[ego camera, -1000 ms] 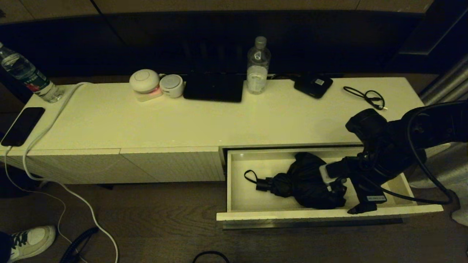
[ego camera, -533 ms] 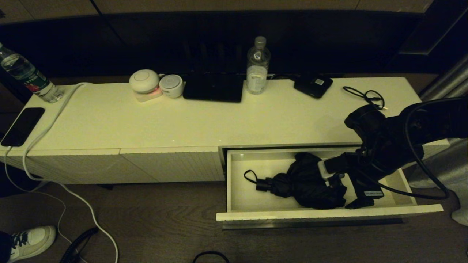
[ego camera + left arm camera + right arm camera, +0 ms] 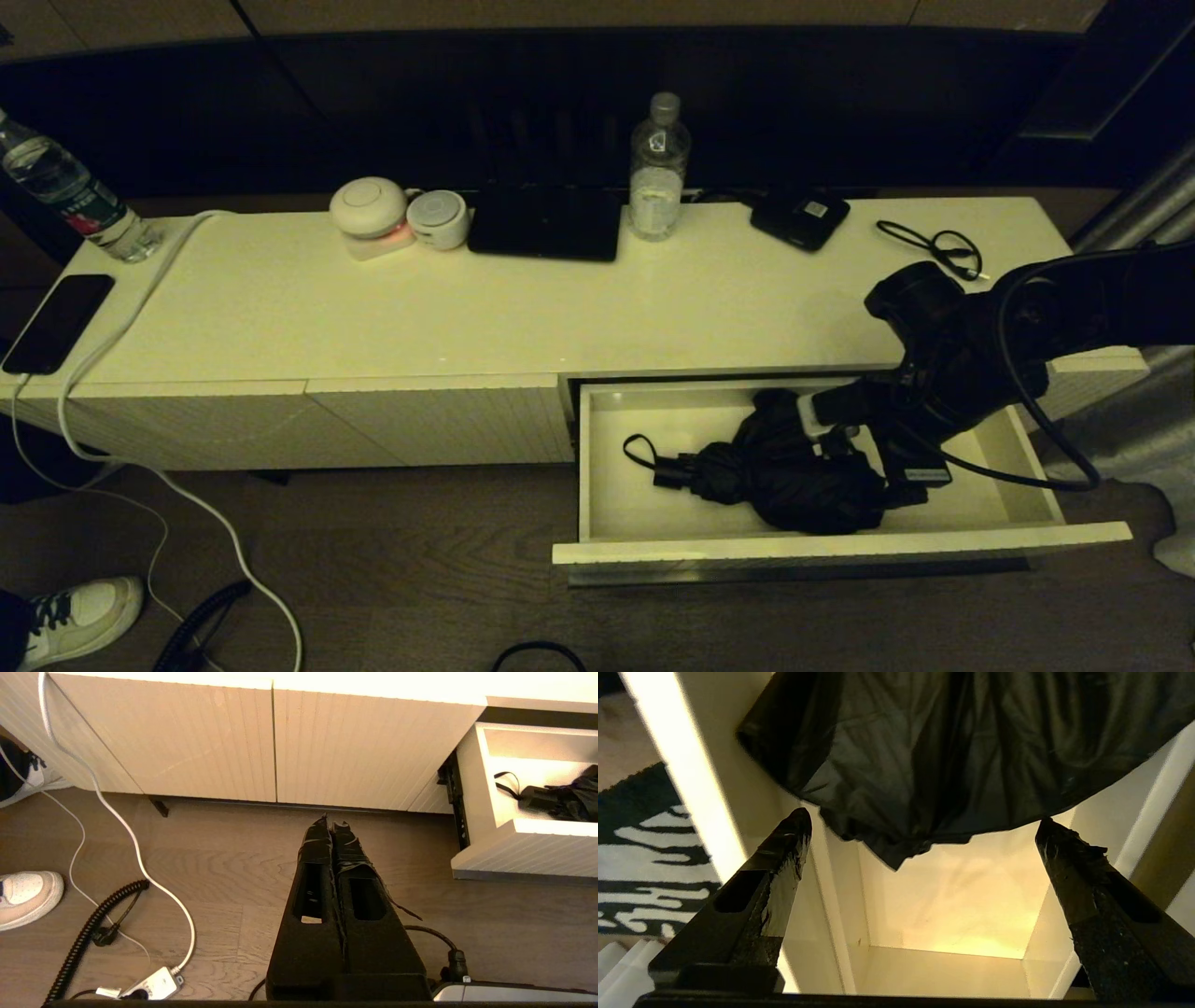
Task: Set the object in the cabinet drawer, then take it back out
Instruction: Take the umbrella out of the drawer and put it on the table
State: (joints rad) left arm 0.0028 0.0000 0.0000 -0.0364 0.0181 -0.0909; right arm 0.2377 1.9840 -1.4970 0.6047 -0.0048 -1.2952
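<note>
Right wrist view shows the right hand (image 3: 920, 826) wide open and empty, its fingers on both sides of the umbrella (image 3: 952, 751) in the drawer (image 3: 1018, 457). To lift it well, the hand should go deeper and close on the thick bundle, not on loose cloth.

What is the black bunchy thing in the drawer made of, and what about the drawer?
The umbrella looks like thin, slightly shiny woven fabric, probably nylon: it wrinkles and folds softly. Its handle seems hard plastic. The drawer looks like smooth painted or coated board, cream-white, with a finely ribbed front.
</note>
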